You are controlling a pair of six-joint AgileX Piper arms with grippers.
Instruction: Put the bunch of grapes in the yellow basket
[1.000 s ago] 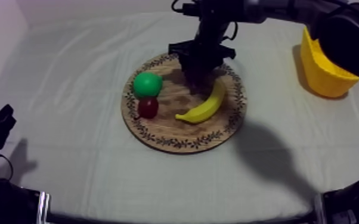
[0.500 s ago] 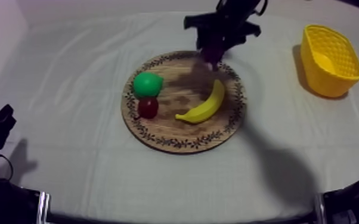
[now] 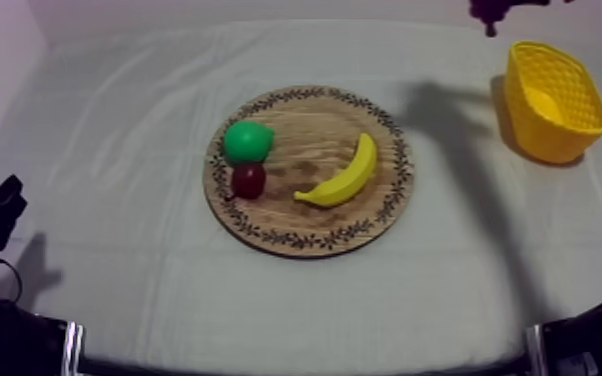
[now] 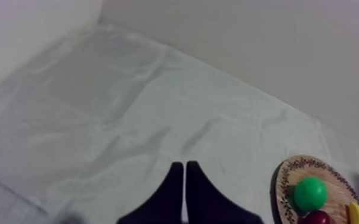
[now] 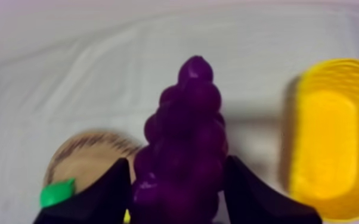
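Nearest to me, the left end effector (image 4: 184, 168) rests low at its own side of the bench (image 3: 115, 120). Its two fingers are pressed together with nothing between them, and it is well apart from all that matters now. A little further in lies the board (image 3: 305, 125). It carries a pear (image 3: 248, 141), a small red fruit (image 3: 249, 180) just beside the pear, and a banana (image 3: 345, 172).

Further away, high over the far edge of the cloth, the right end effector (image 5: 176, 161) is clenched around the bunch of grapes (image 5: 188, 113), with one finger on each flank. The long axis of the bunch runs straight out from between the fingers, and the narrow tip points away from them.

The basket (image 3: 545, 135) stands at the right side of the bench, near the bunch but not under it. Seen from the right wrist, it lies off to the side of the bunch, with a strip of cloth between them. I judge that the coming move is a sideways one toward the basket, before any release. The right arm is clearly the nearer one to it.
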